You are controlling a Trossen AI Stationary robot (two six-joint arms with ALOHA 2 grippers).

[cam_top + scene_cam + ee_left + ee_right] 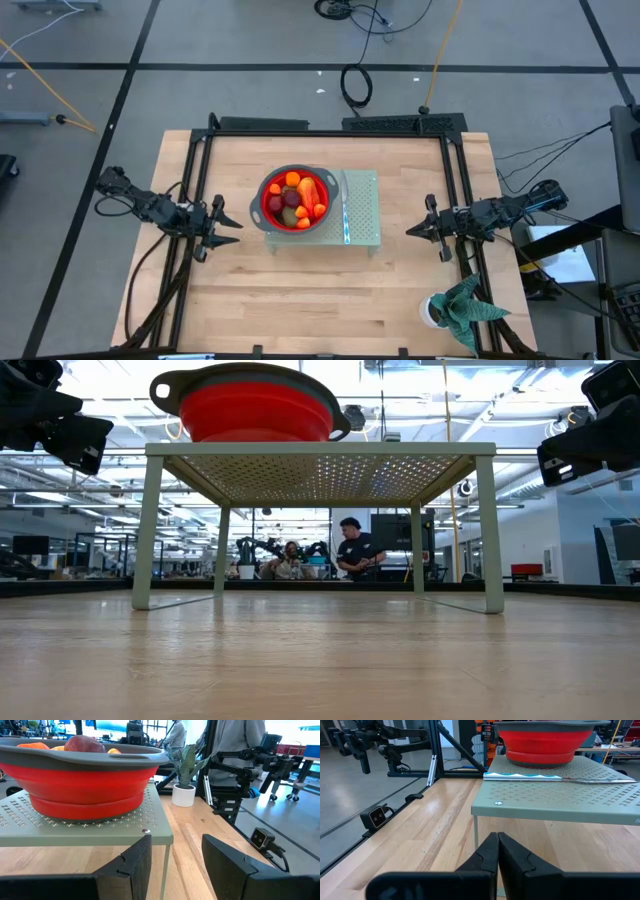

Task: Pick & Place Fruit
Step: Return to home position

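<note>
The fruit, orange, dark red and brownish-green pieces, lies heaped in a red bowl with a grey rim. The bowl stands on the left part of a pale green perforated stand at mid-table. In the left wrist view a dark red fruit piece shows above the bowl's rim. My left gripper hovers open left of the stand, pointing level at it, with nothing between its fingers. My right gripper hovers shut right of the stand, also level, holding nothing.
A silver knife with a blue-white handle lies on the stand beside the bowl. A green leafy plant in a white pot stands near the table's front right corner. Bare wooden tabletop lies in front of the stand. People sit in the room behind.
</note>
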